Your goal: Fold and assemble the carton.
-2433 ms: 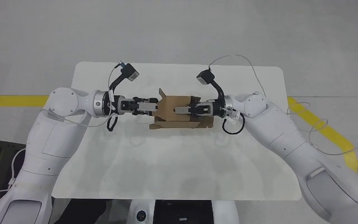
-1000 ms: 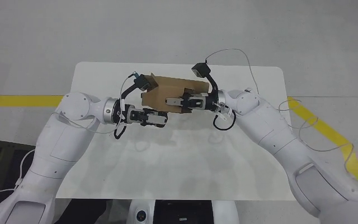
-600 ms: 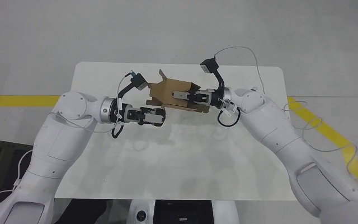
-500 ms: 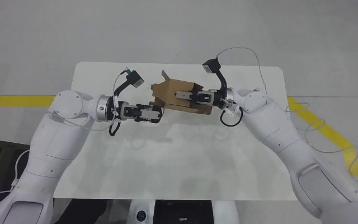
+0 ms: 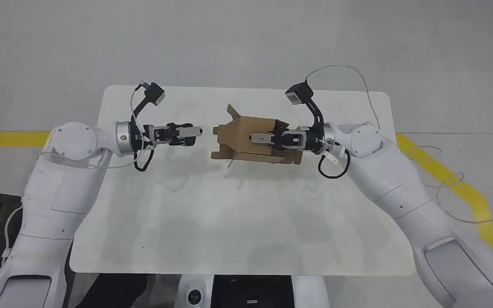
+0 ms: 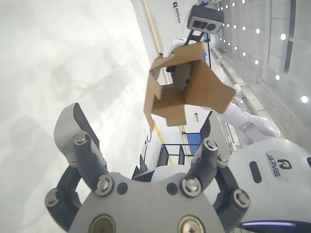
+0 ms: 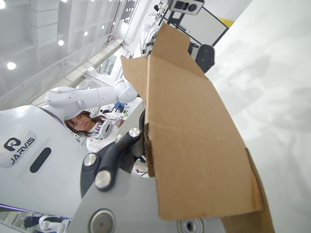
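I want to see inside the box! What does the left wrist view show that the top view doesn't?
Left wrist view: the carton's hollow open end with flaps spread, past the open left gripper. Top view: both far corners of the white table and the right gripper clamped on the carton. Both: the brown carton, apart from the left gripper.
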`<control>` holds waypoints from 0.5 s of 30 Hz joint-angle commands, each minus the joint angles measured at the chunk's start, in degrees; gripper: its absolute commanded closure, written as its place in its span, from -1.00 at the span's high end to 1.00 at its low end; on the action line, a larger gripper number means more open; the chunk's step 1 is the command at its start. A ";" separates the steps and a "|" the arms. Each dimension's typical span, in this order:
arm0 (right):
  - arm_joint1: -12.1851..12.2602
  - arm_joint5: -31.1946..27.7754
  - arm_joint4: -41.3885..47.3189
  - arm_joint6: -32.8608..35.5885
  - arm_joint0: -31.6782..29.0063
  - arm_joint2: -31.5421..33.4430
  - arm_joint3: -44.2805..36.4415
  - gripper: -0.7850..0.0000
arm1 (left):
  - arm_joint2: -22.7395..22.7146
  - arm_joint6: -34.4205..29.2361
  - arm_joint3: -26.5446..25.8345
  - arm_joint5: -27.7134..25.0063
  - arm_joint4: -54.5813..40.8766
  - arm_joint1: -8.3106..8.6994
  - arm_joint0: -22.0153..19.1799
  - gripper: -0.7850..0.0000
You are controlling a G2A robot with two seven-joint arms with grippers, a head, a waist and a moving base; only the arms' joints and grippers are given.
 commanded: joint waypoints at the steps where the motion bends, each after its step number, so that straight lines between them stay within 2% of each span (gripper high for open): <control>1: 0.41 0.27 -0.04 0.27 -0.37 0.70 -1.24 -1.00 | 1.50 0.23 0.46 0.34 1.19 -0.22 -0.33 1.00; 8: 1.10 0.11 0.68 0.11 -1.80 2.05 -3.56 -1.00 | 5.63 0.76 1.06 -0.15 4.98 -0.95 -1.90 1.00; 15: 0.62 -0.46 0.93 -0.47 -1.87 1.24 -3.70 -1.00 | 7.50 0.45 0.88 -0.94 6.02 -1.30 -2.46 1.00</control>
